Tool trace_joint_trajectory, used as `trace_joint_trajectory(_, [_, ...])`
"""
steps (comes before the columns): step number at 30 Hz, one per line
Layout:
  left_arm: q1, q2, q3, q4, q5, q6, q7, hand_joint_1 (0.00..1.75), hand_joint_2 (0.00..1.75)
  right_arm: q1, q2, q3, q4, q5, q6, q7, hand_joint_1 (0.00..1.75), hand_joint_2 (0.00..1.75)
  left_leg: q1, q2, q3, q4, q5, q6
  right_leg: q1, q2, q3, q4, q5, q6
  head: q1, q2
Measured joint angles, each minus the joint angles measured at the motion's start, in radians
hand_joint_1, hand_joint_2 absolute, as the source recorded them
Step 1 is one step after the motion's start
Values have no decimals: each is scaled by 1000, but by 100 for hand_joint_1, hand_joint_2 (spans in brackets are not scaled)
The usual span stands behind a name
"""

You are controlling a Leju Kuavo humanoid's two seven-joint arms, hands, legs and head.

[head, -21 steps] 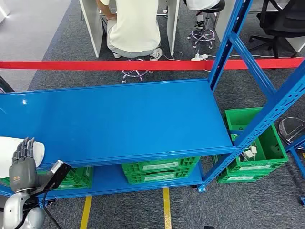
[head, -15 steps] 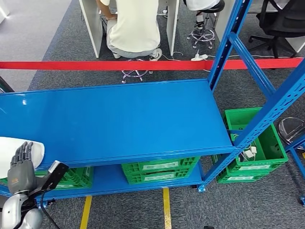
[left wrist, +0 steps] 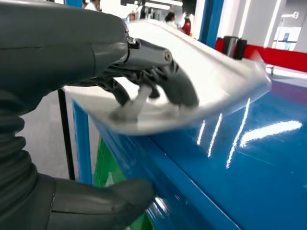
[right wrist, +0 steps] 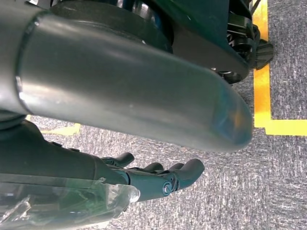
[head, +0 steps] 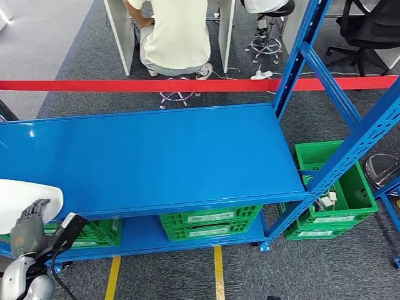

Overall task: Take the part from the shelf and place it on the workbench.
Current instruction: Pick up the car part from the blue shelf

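Observation:
The part [head: 19, 200] is a white curved panel lying on the far left of the blue shelf [head: 155, 156], overhanging its front edge. My left hand's fingers rest on it at that edge. In the left wrist view the dark fingers [left wrist: 152, 81] curl down onto the part's [left wrist: 217, 81] top, which looks blurred. The thumb [left wrist: 108, 199] sits underneath, by the shelf's [left wrist: 253, 182] front lip, with a gap to the part. My right hand [right wrist: 159, 177] hangs over grey carpet with loosely extended fingers holding nothing.
Green crates [head: 210, 222] stand on the lower shelf level, and more green crates [head: 330, 187] sit on the floor at right. Blue uprights [head: 302, 50] rise at the shelf's right end. A red barrier tape [head: 189, 84] runs behind, with a seated person [head: 177, 31] beyond.
My left hand's fingers, upright before, have curled down over the part's front edge, and the hand sits lower. The part's edge has shifted slightly.

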State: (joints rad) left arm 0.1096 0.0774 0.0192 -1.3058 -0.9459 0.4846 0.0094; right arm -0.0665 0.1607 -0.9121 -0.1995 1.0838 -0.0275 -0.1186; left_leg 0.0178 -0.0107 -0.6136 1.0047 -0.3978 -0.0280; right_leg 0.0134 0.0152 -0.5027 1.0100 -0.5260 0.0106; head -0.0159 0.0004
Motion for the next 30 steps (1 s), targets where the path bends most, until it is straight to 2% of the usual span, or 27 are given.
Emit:
trace_joint_trajectory(20, [-27, 0, 8, 3, 6, 48, -51, 175, 175, 0, 1, 0, 0, 3, 3, 2, 0, 0, 0, -4, 3, -2, 3, -2, 0, -4, 3, 1, 0, -1, 0, 0])
trace_joint_trajectory(26, [-8, -24, 15, -10, 61, 184, -218, 175, 175, 0, 2, 0, 0, 13, 3, 2, 0, 0, 0, -4, 3, -3, 3, -2, 0, -4, 2, 1, 0, -1, 0, 0])
trace_joint_trajectory(30, [4, -66, 48, -50, 84, 207, -350, 175, 175, 0, 3, 0, 0, 16, 2, 1, 0, 0, 0, -4, 3, -3, 3, -2, 0, -4, 2, 1, 0, -1, 0, 0])
